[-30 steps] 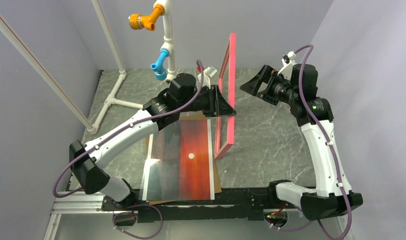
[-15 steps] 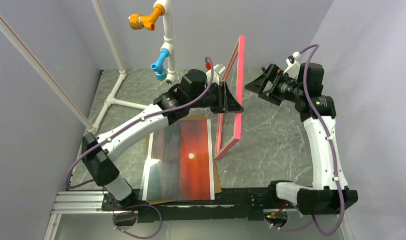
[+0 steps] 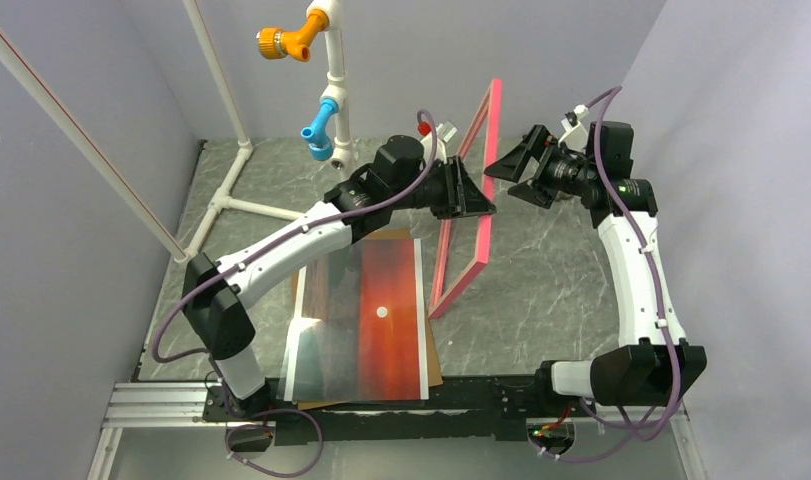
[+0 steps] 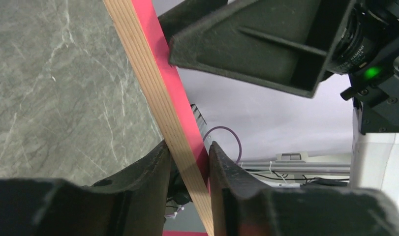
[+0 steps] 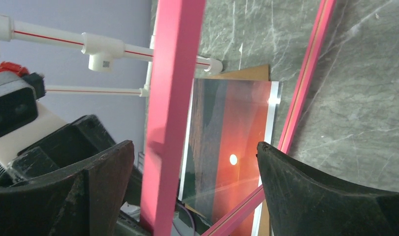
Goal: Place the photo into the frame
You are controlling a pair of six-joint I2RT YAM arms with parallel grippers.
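Observation:
The frame [image 3: 464, 283] is pink-red and stands tilted on its lower corner right of the photo, its top leaning right. My left gripper [image 3: 473, 198] is shut on the frame's upper rail; the left wrist view shows the wood-toned edge [image 4: 160, 93] pinched between the jaws [image 4: 187, 147]. My right gripper [image 3: 503, 165] is open just right of the frame's top. In the right wrist view a pink rail [image 5: 175, 73] runs between its wide-apart fingers [image 5: 195, 145]. The photo [image 3: 386, 300], an orange-red sunset print, lies flat on the table; it also shows in the right wrist view [image 5: 236, 128].
A brown backing panel [image 3: 436, 365] lies under the photo. A white pipe stand [image 3: 333, 80] with orange and blue fittings stands at the back, with a slanted white pole [image 3: 81, 130] at left. Grey walls close in both sides of the marbled table [image 3: 551, 290].
My left gripper has carried the frame right and farther back, tilting its top to the right. My right gripper has shifted a little left, close to the frame's top.

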